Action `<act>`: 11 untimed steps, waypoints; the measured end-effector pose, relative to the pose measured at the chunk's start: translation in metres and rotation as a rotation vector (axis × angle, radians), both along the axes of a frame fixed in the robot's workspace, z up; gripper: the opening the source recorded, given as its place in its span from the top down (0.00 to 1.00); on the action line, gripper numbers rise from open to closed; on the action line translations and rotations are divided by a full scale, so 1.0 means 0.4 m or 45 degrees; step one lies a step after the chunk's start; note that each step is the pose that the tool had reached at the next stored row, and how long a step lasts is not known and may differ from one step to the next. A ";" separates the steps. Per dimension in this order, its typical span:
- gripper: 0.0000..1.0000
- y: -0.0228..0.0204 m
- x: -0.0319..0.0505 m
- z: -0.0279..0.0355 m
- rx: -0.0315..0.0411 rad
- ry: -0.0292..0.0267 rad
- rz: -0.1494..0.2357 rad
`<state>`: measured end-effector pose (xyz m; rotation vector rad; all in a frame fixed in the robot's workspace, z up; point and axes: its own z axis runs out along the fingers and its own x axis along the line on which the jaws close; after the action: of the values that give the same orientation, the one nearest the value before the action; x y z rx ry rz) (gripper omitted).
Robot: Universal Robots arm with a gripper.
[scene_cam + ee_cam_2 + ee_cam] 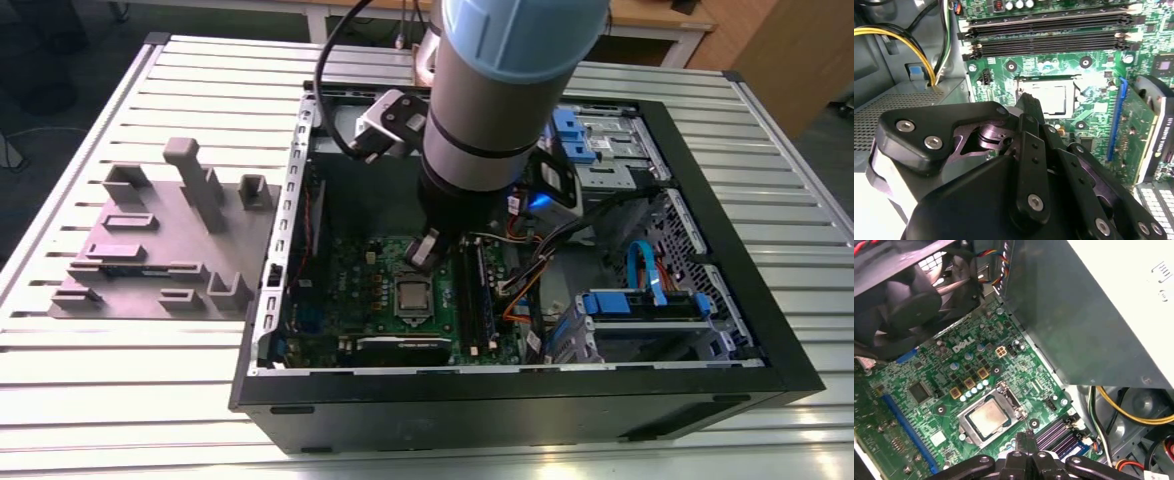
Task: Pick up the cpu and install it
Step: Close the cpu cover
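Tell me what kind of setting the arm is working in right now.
Likely a lab or workshop bench for PC assembly: an open computer case lies on a slatted metal table, a grey parts fixture beside it. The gripper hangs over the motherboard, near the cpu.

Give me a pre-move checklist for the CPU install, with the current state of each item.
1. cpu lying in the socket: ok; silvery top visible inside the frame in both wrist views.
2. cpu seated flat: cannot tell.
3. gripper free of the cpu: ok; its tip is beside the socket, holding nothing.
4. Nothing lying on the cpu: ok.
5. yellow cables away from the socket: ok.
6. memory sticks away from the gripper: ok.
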<state>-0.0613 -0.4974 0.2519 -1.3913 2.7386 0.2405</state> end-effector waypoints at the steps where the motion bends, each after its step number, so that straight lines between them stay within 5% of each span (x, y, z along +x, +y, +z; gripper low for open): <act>1: 0.90 0.002 0.000 0.000 -0.0001 0.0000 0.000; 11: 0.90 0.024 0.000 -0.004 0.0000 0.0001 0.000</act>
<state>-0.0613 -0.4877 0.2503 -1.3914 2.7386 0.2406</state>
